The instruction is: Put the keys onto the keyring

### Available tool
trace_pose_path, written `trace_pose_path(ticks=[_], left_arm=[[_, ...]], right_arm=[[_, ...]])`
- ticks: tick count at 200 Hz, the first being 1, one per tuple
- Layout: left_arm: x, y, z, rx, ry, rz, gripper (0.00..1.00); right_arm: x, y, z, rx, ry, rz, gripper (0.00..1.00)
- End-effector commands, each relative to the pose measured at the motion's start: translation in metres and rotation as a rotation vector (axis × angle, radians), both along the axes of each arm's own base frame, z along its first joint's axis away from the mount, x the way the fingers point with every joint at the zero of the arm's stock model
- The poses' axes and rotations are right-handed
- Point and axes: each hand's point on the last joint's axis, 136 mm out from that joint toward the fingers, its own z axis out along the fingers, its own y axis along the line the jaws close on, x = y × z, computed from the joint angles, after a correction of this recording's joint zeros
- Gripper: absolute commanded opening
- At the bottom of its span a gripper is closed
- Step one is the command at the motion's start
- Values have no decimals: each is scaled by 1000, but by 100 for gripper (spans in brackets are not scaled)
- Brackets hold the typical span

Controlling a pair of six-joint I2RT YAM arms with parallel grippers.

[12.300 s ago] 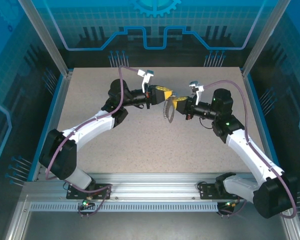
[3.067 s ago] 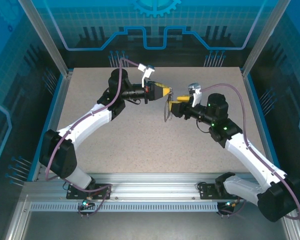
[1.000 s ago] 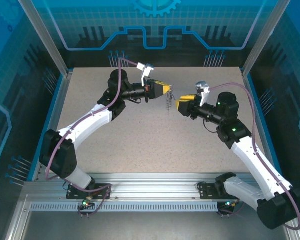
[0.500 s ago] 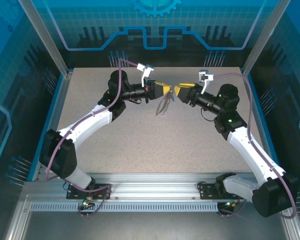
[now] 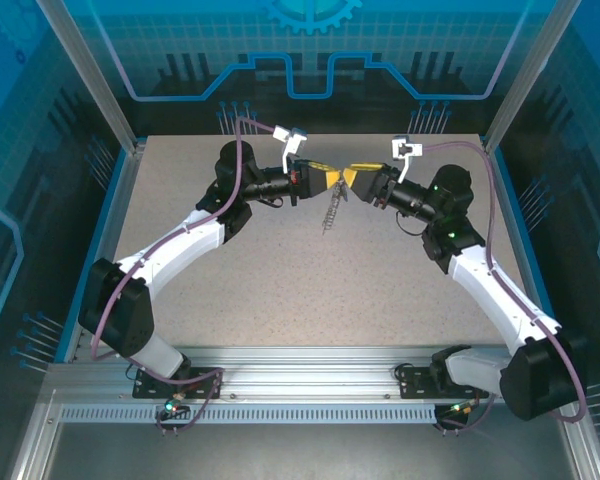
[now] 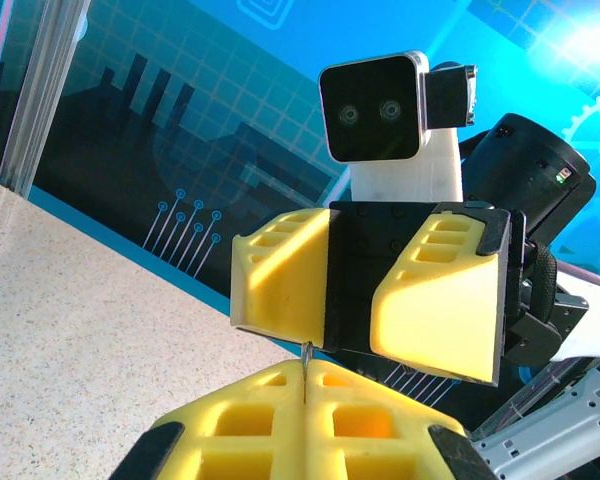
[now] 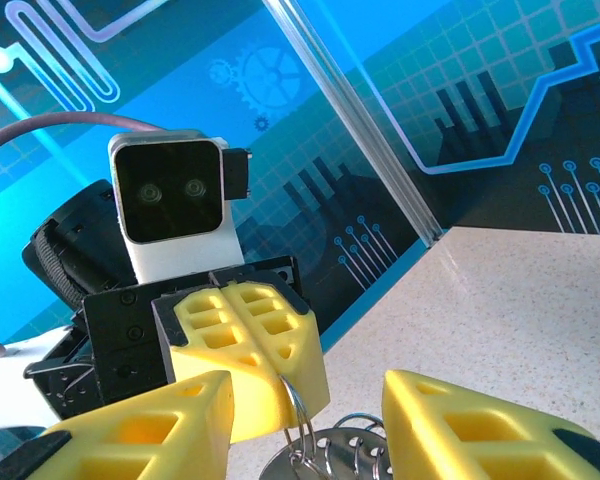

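From above, finds both arms up over the far middle of the table (image 5: 280, 290), with the left gripper (image 5: 332, 181) and the right gripper (image 5: 351, 178) nearly tip to tip in the air. Shows the left gripper pressed together on the keyring (image 5: 329, 208), with chain and rings dangling below the 2 tips.

In the left wrist view, catches the left gripper (image 6: 306, 385) closed on 1 thin metal wire standing up between its yellow pads. Faces the right gripper (image 6: 350, 300) just beyond, with its 2 fingers spread apart.

In the right wrist view, looks past the right gripper (image 7: 305, 405), fingers apart and gripping nothing, onto the left gripper (image 7: 272, 362), clamped on the grey loop of the keyring (image 7: 297, 402). Places that loop in the gap between the right fingers. Has silvery rings (image 7: 332, 448) hanging under the loop, low in the view.

Cannot tell where the key is: too small, or hidden among the rings.
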Motion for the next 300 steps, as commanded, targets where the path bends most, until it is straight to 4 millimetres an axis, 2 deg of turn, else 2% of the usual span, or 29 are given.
trace_pose_path(ticks=[1,36,74,137,157,194,217,253,300], left_arm=[[-3,-1,11,-29,-39,-4,0],[-3,-1,12,-31,-40,-6,0],[-3,-2,12,-30,-40,-7,0],[-5,-4,10,-28,-34,-19,0],[-5,-4,10,-28,-35,-20,0],[-5,-5,9,-27,-33,-22,0],[-5,-5,10,-19,-31,-28,0],[-2,5,15,10,-59,-13,35],[7,26,29,58,-97,-5,53]], right_arm=[[-3,4,0,8,-11,38,44],[-4,7,-9,2,4,47,42],[-4,7,-13,1,12,53,31],[-1,9,-9,9,6,56,28],[0,10,-7,11,3,59,21],[0,11,-6,5,-4,66,0],[-1,11,-6,-21,-8,71,0],[0,8,-9,-134,-10,104,0],[7,2,-20,-270,0,190,0]])
